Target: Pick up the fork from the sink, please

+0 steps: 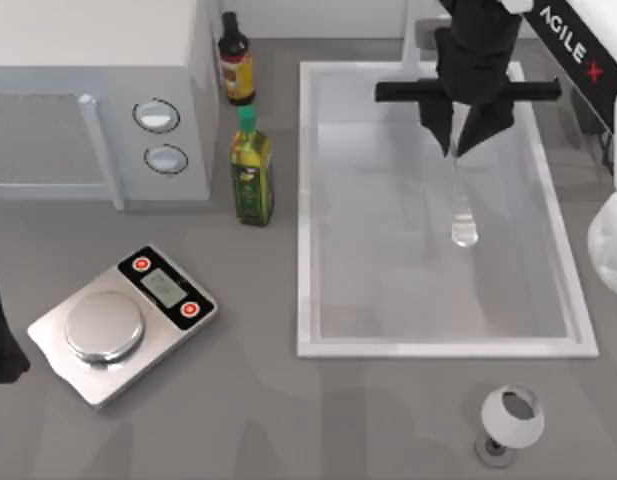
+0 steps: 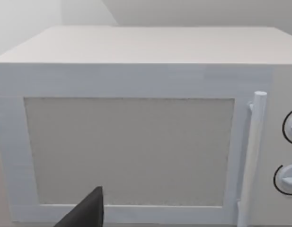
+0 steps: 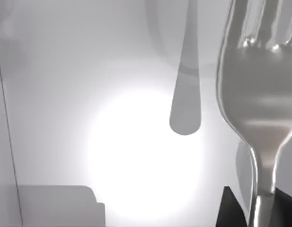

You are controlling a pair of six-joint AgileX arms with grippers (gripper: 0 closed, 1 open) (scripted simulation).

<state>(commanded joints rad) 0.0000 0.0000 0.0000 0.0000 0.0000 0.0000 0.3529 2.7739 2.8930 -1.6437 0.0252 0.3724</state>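
Fork (image 1: 462, 205) held over the sink (image 1: 306, 200), its long axis running from the far side of the table toward the near side.

Going left to right: the left gripper (image 1: 0, 335) sits parked at the table's left edge beside a scale (image 1: 121, 322); whether its jaws are apart I cannot tell. A microwave (image 1: 98, 95) and two bottles (image 1: 252, 175) follow. Over the sink's far part, the right gripper (image 1: 466, 135) has its jaws clamped on one end of the fork, the rounded end toward the near rim. A cup (image 1: 512, 418) stands near the front.
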